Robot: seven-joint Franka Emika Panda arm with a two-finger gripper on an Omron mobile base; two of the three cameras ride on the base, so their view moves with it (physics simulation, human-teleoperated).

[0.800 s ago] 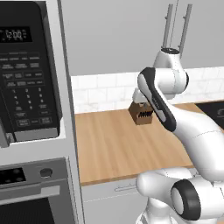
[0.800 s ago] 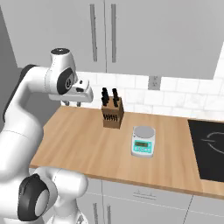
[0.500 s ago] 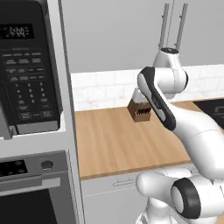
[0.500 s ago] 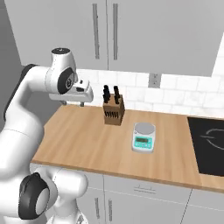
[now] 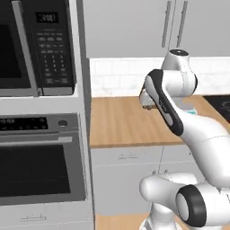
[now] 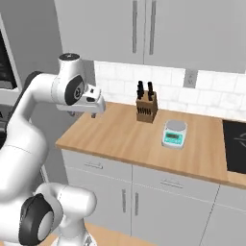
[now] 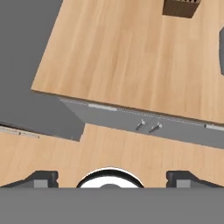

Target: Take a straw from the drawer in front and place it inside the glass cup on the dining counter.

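Observation:
My gripper (image 7: 111, 179) hangs open above the wood floor in front of the cabinets, its fingertips (image 7: 41, 178) wide apart with nothing between them. It is held at the counter's left end (image 6: 79, 111), well above counter height (image 5: 147, 102). A shut grey drawer (image 6: 98, 166) with a slim bar handle sits right under the wood counter top (image 5: 128, 156) (image 7: 103, 108). The straw, the glass cup and the dining counter are out of view.
On the narrow wood counter (image 6: 125, 139) stand a knife block (image 6: 146, 103) and a small kitchen scale (image 6: 174, 133), with a dark cooktop (image 6: 235, 144) at its right. A microwave (image 5: 36, 45) and an oven (image 5: 40, 170) fill the tall unit on the left.
Both base views have shifted: the counter and knife block sit higher and further right in the picture, and more of the oven shows. The arm keeps about the same pose.

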